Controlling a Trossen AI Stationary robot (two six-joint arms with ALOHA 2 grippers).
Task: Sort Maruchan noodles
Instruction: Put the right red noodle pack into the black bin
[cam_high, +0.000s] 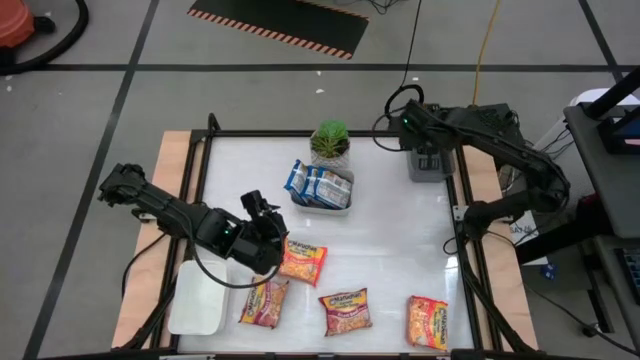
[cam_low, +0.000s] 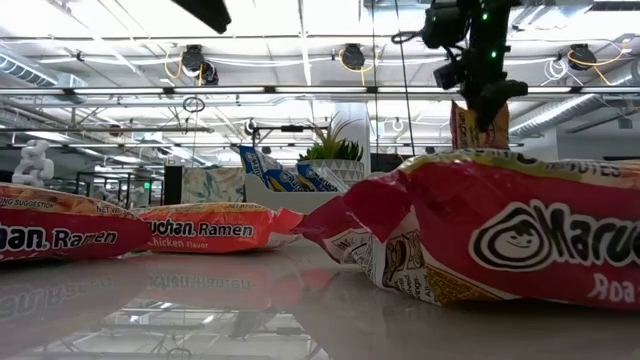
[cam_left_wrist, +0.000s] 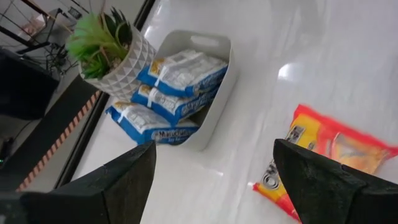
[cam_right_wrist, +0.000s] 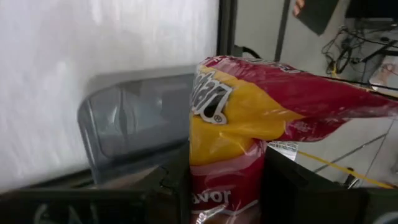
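My right gripper (cam_right_wrist: 227, 193) is shut on a pink-red and yellow Maruchan packet (cam_right_wrist: 249, 118) above the grey tray (cam_right_wrist: 134, 124) at the table's far right. My left gripper (cam_left_wrist: 214, 180) stands open above the table at the left, nothing between its fingers, just left of an orange packet (cam_high: 302, 260). Three more packets (cam_high: 265, 302) (cam_high: 345, 310) (cam_high: 427, 322) lie flat along the near edge. Blue-white packets (cam_left_wrist: 180, 78) stand in a white bin (cam_high: 322, 187). My right gripper pinches the packet between its two fingers at one end (cam_right_wrist: 225, 183), where its printed face narrows. The fingers slant down from above. The packet hangs below the gripper (cam_low: 478, 128), lifted clear, over the grey tray.
A potted plant (cam_high: 330, 143) stands just behind the white bin. A white tray (cam_high: 197, 297) lies at the near left corner. A black frame (cam_high: 460, 215) runs along the table's edges. In the low view a big packet (cam_low: 520, 235) lies close to the camera.
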